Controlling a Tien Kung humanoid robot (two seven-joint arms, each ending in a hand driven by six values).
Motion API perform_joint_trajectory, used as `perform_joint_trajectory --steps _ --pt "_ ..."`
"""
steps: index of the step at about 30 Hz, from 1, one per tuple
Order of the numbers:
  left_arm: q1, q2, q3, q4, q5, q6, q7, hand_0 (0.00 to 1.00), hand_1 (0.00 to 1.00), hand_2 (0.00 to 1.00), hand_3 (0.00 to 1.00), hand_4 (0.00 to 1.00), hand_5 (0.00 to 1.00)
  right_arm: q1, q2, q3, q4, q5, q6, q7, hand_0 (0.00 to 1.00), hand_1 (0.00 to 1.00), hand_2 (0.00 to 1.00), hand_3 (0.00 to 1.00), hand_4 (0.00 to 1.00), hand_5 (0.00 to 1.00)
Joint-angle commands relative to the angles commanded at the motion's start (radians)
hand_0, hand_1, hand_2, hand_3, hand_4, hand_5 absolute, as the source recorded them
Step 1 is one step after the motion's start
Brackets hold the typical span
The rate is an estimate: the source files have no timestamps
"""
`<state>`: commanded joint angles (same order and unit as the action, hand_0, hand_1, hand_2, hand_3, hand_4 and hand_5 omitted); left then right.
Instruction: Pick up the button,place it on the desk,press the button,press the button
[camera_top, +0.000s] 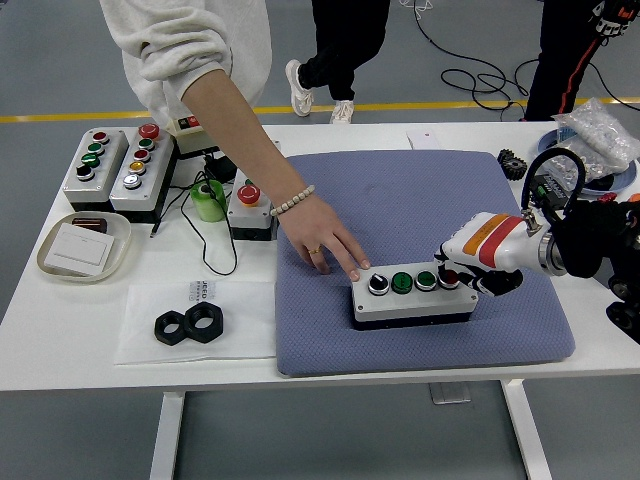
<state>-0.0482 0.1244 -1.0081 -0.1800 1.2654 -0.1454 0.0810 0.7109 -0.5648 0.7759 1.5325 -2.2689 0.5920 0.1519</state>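
Observation:
A grey button box with a black knob, two green buttons and a red button lies on the blue mat. My right hand, white with an orange stripe, sits at the box's right end. Its fingers are curled, and one fingertip rests at the red button. A person's hand reaches in from the far side, its fingertips touching the box's left top corner beside the black knob. My left arm is out of view.
Two grey button boxes stand at the far left, with a small box bearing a red mushroom button and a green roll nearby. A bowl, two black nuts, a black gear and a plastic bag also lie on the table.

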Motion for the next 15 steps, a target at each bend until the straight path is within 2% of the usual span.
perform_joint_trajectory --steps 15 --pt "0.007 0.003 -0.012 0.0 0.023 -0.003 0.004 0.742 0.912 0.982 0.92 0.601 0.998 0.011 -0.022 0.012 0.006 0.0 0.003 0.001 0.264 0.087 0.104 0.708 0.402 0.002"
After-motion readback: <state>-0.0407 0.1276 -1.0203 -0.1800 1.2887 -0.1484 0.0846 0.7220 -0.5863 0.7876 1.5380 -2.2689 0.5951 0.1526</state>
